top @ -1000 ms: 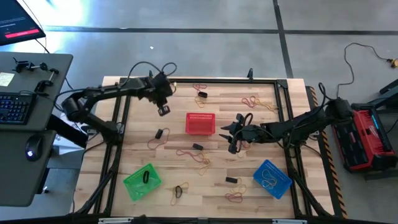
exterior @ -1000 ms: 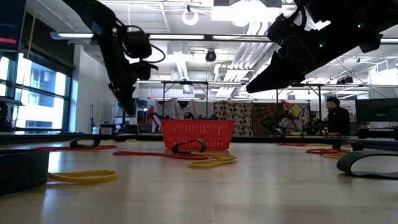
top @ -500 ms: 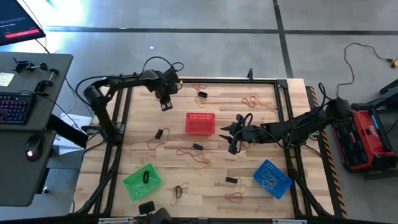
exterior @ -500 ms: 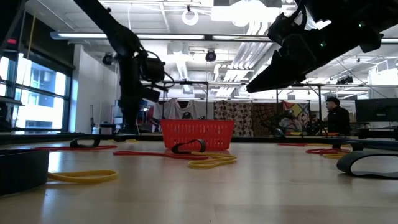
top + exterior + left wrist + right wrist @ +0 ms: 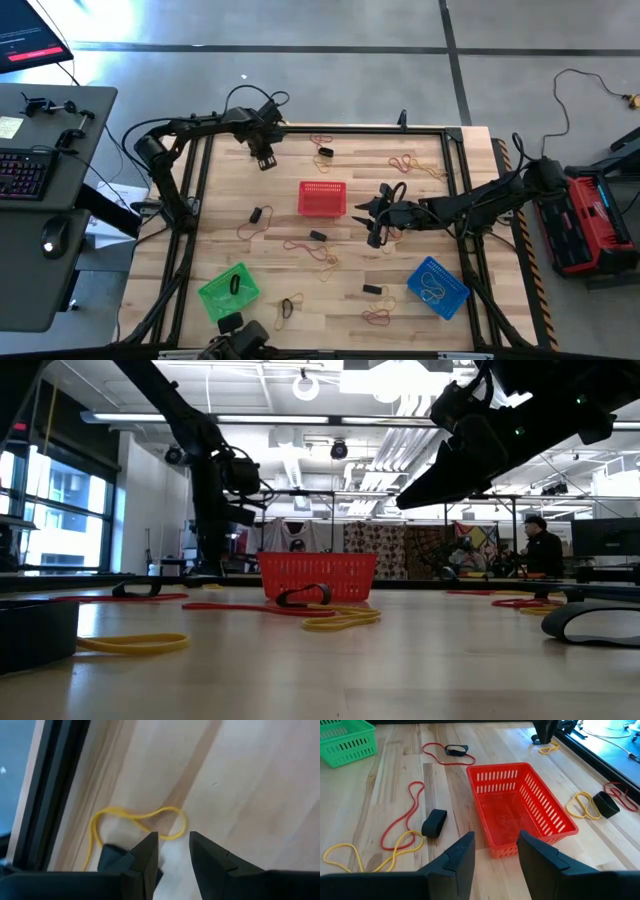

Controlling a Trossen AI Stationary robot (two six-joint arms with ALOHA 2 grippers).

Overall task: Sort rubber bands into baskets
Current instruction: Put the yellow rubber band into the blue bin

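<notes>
black band (image 5: 234, 283) in green basket (image 5: 214, 296)

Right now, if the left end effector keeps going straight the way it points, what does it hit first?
Most likely the yellow rubber band lying on the wooden table near its far left edge. The left end effector points down at it with fingers apart, the loop just ahead. The remaining gap is hard to judge.

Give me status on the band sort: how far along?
Early. Done: a black band sits in the green basket, a yellow one in the blue basket; the red basket is empty. In hand: nothing; the left gripper, jaws parted, hovers at a yellow band near the far-left corner; the right gripper is open beside the red basket. Left: most bands on the table.
</notes>
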